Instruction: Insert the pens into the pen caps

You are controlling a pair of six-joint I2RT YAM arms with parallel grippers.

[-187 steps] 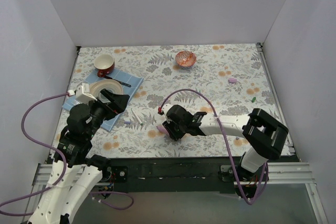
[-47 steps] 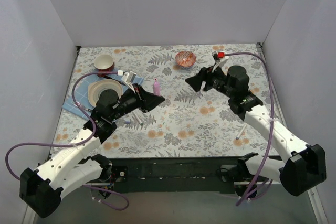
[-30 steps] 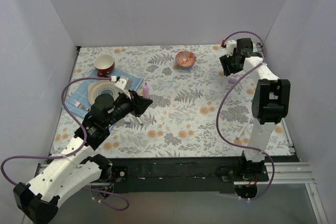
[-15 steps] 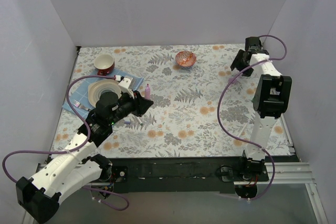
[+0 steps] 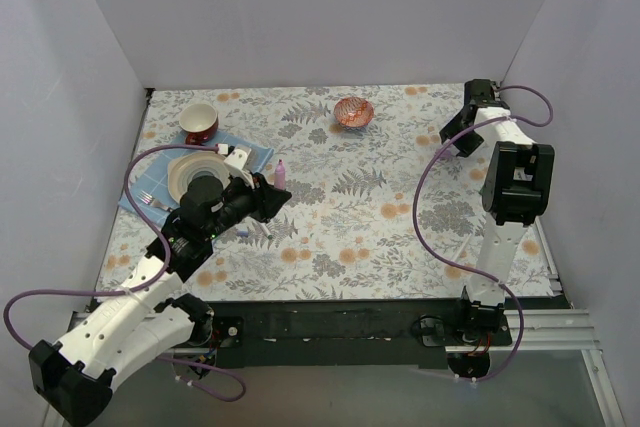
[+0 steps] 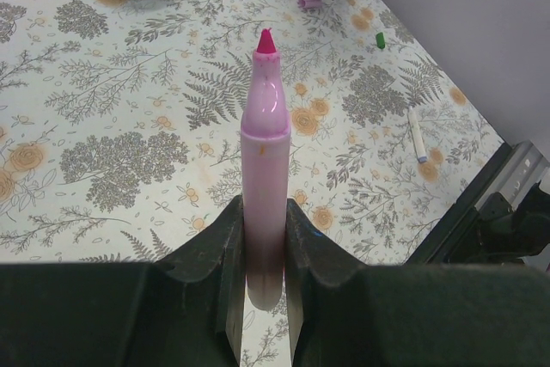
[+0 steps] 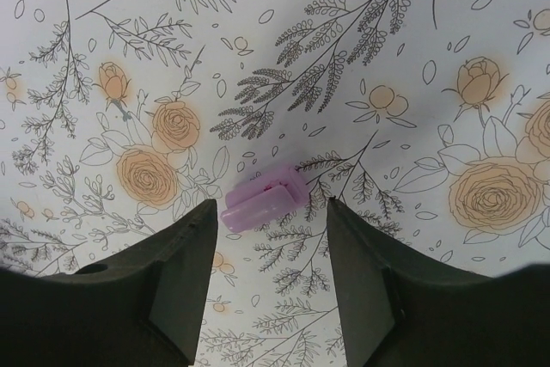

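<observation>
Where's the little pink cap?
The pink cap lies far right on the table, under the open right gripper, framed between its fingers in the right wrist view. The green cap sits nearby.

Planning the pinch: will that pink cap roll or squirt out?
Likely light, rigid: the pink cap is small plastic. Its side ridge may limit rolling. Skewed inside the open right end effector, it may twist when pinched.

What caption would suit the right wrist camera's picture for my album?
The right hand, open, hangs over a pink pen cap lying on the flowered tablecloth.
</observation>
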